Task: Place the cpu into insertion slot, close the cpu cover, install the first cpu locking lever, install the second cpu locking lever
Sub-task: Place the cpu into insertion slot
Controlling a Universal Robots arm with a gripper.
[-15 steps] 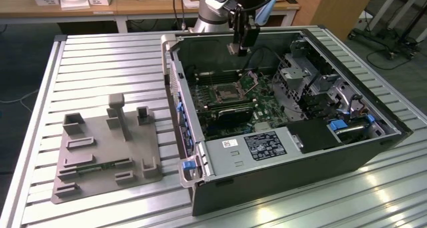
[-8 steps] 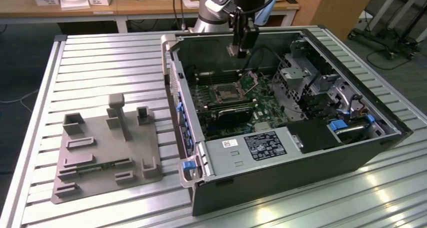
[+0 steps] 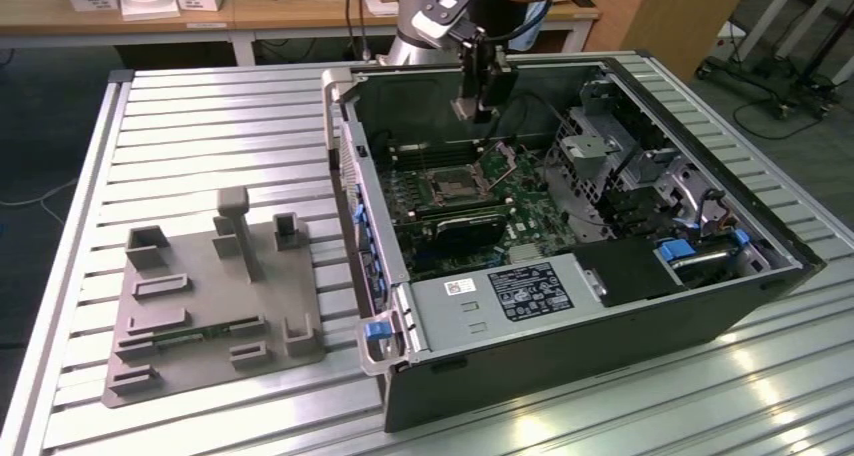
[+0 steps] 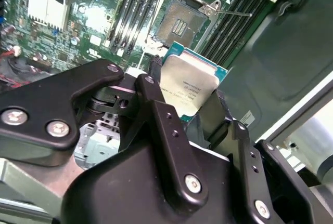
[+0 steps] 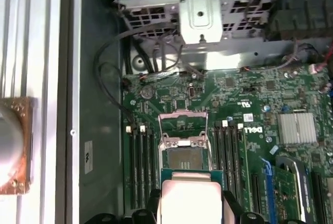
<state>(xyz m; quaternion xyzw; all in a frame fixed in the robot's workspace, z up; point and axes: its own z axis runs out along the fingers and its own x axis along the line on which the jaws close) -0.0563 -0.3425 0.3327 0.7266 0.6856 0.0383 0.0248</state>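
Note:
My gripper (image 3: 474,108) hangs over the open computer case, shut on the cpu (image 4: 190,86), a flat square chip with a pale metal top. Both wrist views show black fingers (image 5: 156,203) pressing on two opposite edges of the cpu (image 5: 190,195). The insertion slot (image 3: 447,188) lies below on the green board, apart from the chip, its dark centre bare (image 4: 182,24) (image 5: 183,157). The cpu cover (image 5: 182,121) stands swung up at the slot's far side, seen too as a silver frame (image 3: 506,158). A thin metal lever (image 4: 235,12) sticks out beside the slot.
Long black memory slots (image 5: 138,167) flank the socket on both sides. A metal drive cage (image 5: 200,5) and loose cables sit beyond it. A power supply with a label (image 3: 527,291) fills the case's front. A grey fixture plate (image 3: 200,296) lies at the exterior view's left.

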